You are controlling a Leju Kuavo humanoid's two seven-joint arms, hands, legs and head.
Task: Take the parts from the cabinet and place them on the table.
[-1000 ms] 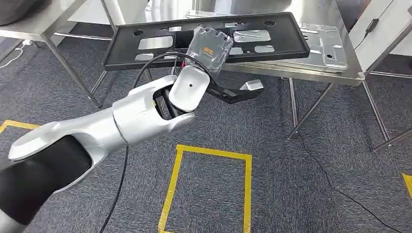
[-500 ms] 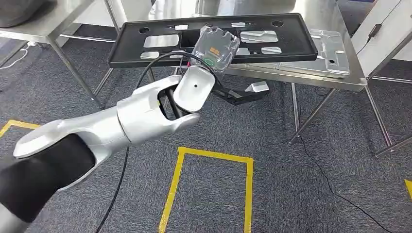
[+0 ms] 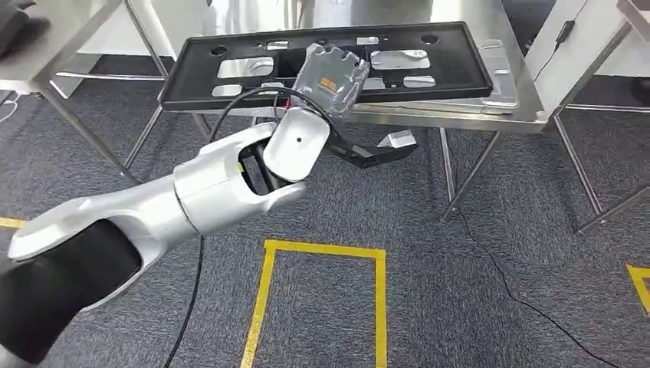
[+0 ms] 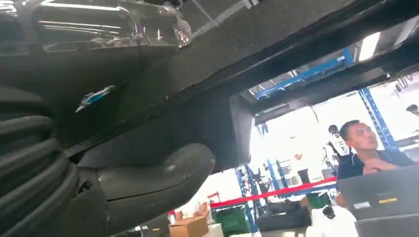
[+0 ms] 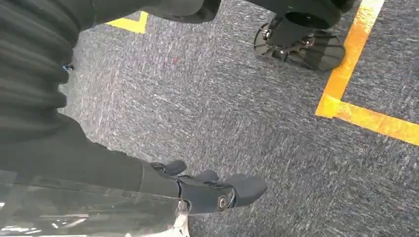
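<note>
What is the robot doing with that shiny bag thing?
That is a clear plastic cover on the robot's left hand, which holds a big black panel, lifted up in front of a steel table. A silver metal plate already lies on that table. The black panel is not set down yet. The robot's right hand hangs low over the grey carpet and is empty, also covered in clear plastic.
</note>
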